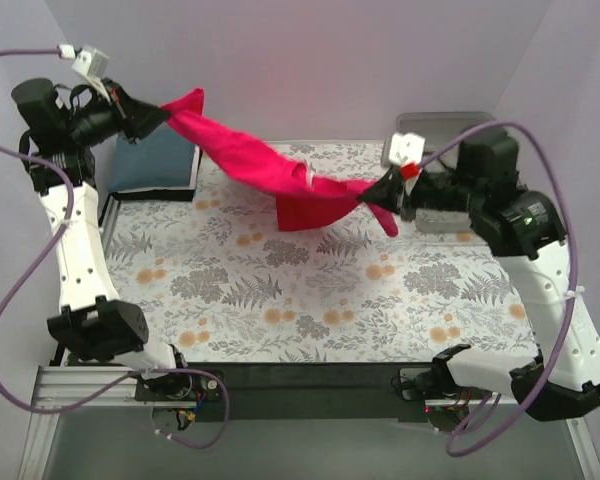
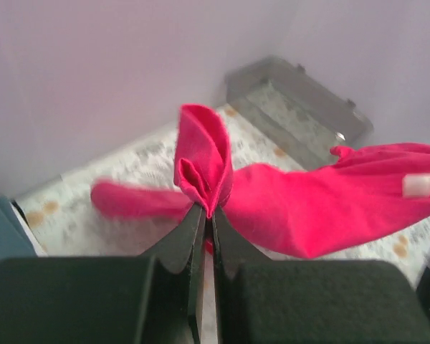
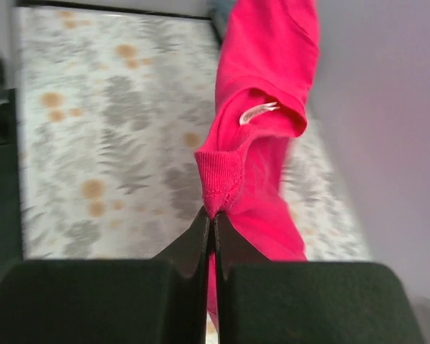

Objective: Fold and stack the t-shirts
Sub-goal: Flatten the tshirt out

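Note:
The crimson-pink t-shirt point(image 1: 270, 175) hangs stretched in the air above the back of the table, between my two grippers. My left gripper point(image 1: 162, 116) is shut on its upper-left end, where a bunched fold of cloth point(image 2: 204, 168) sticks out past the fingertips. My right gripper point(image 1: 380, 190) is shut on the ribbed neck edge point(image 3: 221, 183), with the small white neck label point(image 3: 256, 113) just beyond. The middle of the shirt sags and a flap hangs down toward the table. A teal-blue t-shirt point(image 1: 160, 160) lies folded at the back left corner, under the left gripper.
The table wears a floral fern-print cloth point(image 1: 310, 290). A clear plastic bin point(image 1: 445, 135) stands at the back right, behind the right arm. White walls close in the back and both sides.

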Available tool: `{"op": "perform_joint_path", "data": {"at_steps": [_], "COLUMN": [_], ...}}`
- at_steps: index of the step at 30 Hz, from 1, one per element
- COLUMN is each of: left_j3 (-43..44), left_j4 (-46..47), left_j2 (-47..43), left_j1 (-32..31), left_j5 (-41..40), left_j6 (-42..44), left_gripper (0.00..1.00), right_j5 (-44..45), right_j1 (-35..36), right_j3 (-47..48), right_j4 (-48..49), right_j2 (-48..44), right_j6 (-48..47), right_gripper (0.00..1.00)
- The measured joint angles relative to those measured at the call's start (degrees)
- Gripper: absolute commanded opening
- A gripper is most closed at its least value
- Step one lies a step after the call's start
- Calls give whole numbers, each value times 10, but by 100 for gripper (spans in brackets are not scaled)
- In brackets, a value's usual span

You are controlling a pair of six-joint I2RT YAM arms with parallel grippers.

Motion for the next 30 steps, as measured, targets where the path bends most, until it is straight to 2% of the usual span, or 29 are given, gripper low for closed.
{"op": "perform_joint_path", "data": {"at_steps": [4,8,9,11,13,14,15,18,21,25,30], "left_j3": [-116,-282,-327,-389,-414,-413,-405,-356,-314,-304,-309], "left_j4": [-87,-176,-195,-219,-238,-244,-252,-258,-254,-252,-250], "left_j2": [-87,-109,-99,-66,-31,-19,-6,25,42,52,69], "left_j1": [47,110,120,123,123,122,121,121,121,116,108], "left_j5": [31,-10,-36,-86,-128,-140,-154,-177,-186,-190,-198], "left_j6": [108,235,261,293,309,313,317,323,329,332,333], "left_gripper": [0,0,0,0,0,0,0,0,0,0,0], "right_j5": [-27,-27,-25,-20,-24,-28,-38,-67,-66,10,104], "right_j1": [87,196,236,311,378,396,406,372,267,144,104], "right_j3": [-150,-249,-260,-253,-198,-168,-127,-45,-22,1,-23], "right_j4": [-11,-17,-19,-23,-30,-37,-45,-32,-30,-14,-14], "right_j2": [-35,36,66,129,207,236,270,327,350,424,505], "right_j6": [-5,-13,-12,-12,-6,-3,4,19,39,72,81], "right_gripper": [1,1,7,28,38,51,55,54,42,36,35]}}
